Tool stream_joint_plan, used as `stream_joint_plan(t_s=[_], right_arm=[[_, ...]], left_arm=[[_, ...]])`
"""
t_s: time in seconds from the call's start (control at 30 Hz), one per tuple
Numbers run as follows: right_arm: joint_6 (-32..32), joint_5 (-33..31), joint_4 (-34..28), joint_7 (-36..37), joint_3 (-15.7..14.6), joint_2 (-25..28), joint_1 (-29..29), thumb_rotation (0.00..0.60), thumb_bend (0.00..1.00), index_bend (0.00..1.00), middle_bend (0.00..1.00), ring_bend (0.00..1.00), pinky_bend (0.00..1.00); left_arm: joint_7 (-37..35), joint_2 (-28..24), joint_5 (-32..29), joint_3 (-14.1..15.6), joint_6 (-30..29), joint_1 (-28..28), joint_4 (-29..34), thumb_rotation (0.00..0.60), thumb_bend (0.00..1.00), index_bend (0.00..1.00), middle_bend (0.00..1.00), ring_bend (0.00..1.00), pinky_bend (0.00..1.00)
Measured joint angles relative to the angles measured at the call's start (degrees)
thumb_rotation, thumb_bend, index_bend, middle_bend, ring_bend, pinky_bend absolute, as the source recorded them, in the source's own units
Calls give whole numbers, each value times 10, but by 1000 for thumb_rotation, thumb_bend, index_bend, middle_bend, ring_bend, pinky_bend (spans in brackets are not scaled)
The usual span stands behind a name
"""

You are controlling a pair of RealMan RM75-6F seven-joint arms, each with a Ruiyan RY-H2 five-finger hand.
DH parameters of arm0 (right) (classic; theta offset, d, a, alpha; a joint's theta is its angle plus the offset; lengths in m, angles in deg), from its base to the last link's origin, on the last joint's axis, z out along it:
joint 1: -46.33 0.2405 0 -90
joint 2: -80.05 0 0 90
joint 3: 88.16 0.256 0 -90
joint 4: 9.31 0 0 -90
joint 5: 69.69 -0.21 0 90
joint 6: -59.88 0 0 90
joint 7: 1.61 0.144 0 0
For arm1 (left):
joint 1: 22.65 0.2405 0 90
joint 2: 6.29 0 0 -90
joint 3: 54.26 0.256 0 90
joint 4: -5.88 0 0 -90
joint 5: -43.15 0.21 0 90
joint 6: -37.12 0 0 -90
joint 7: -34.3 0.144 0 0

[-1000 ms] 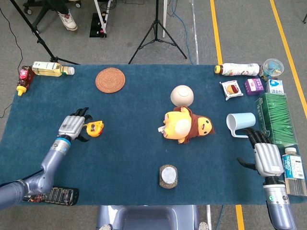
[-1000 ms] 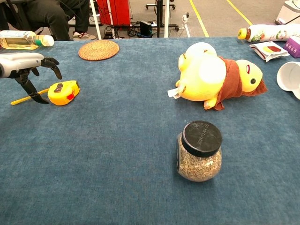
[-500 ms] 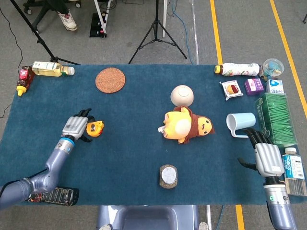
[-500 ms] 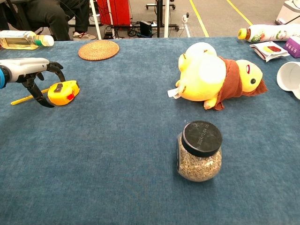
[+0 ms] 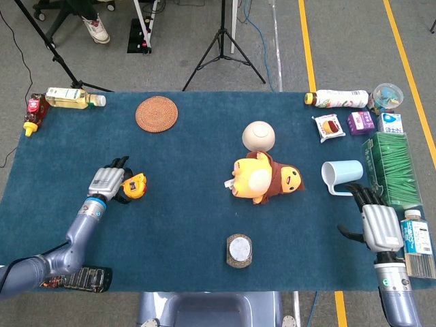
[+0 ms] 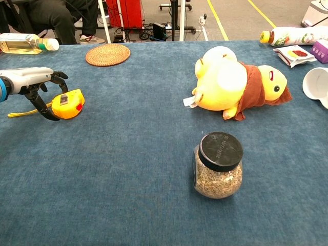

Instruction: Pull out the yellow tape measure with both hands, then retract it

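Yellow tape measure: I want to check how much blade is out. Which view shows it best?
The chest view: the yellow tape measure shows side-on, with its yellow wrist strap trailing past the left hand. The head view shows the case small, from above, strap hidden.

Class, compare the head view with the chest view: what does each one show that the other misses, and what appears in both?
Only the head view shows the right hand, open beside the blue mug's body and the green box.

Only the chest view shows the tape measure's yellow wrist strap lying out behind the left hand.

Both show the left hand at the yellow tape measure, the woven coaster, the plush toy and the black-lidded jar.
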Motion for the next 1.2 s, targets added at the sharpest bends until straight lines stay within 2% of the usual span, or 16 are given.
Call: stream_joint_plan(t_s=[0.3, 0.73, 1.03, 1.2], right_arm=[[1, 0, -2, -1, 0, 2, -1, 600, 200, 173, 174, 181, 216], [-5, -1, -3, -2, -1, 3, 2, 600, 201, 173, 174, 182, 218], [-8, -3, -6, -7, -2, 2, 3, 600, 199, 173, 173, 182, 218], [-7, -4, -7, -9, -3, 3, 2, 600, 200, 173, 173, 183, 219]], left_arm=[[-7, 8, 3, -2, -2, -3, -10, 600, 122, 340, 30, 0, 194], [-8, -7, -12, 4, -2, 2, 27, 600, 122, 340, 31, 0, 200], [-23, -1, -9, -5, 17, -11, 16, 600, 126, 340, 31, 0, 207], [-24, 8, -2, -6, 13, -16, 7, 600, 167, 418, 31, 0, 221]])
